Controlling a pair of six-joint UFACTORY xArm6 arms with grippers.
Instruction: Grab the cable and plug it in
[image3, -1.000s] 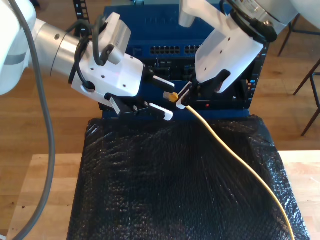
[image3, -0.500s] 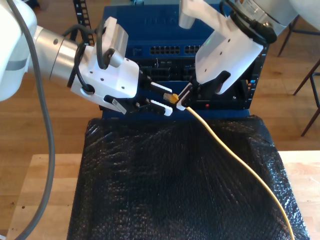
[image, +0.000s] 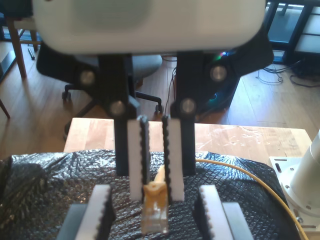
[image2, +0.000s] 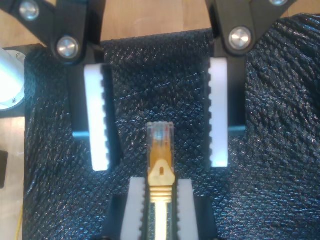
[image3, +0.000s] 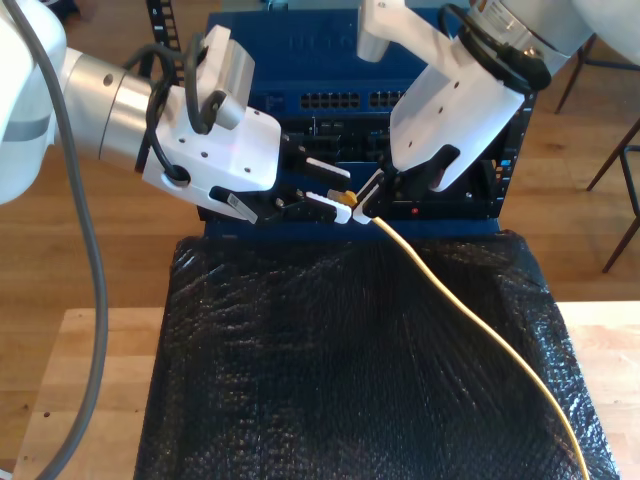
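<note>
While my second gripper (image2: 160, 189) stays out of the plug's way by clamping the cable (image3: 470, 320) at its yellow boot, the clear plug (image2: 160, 134) projects free beyond its fingertips. My first gripper (image: 155, 194) faces it with pads spread, the plug lying between them, seemingly untouched, though the gap is hard to judge. This arrangement suits a handover or regrasp. Behind both grippers stands the blue rack (image3: 300, 45), whose port row (image3: 345, 100) probably receives the plug.
</note>
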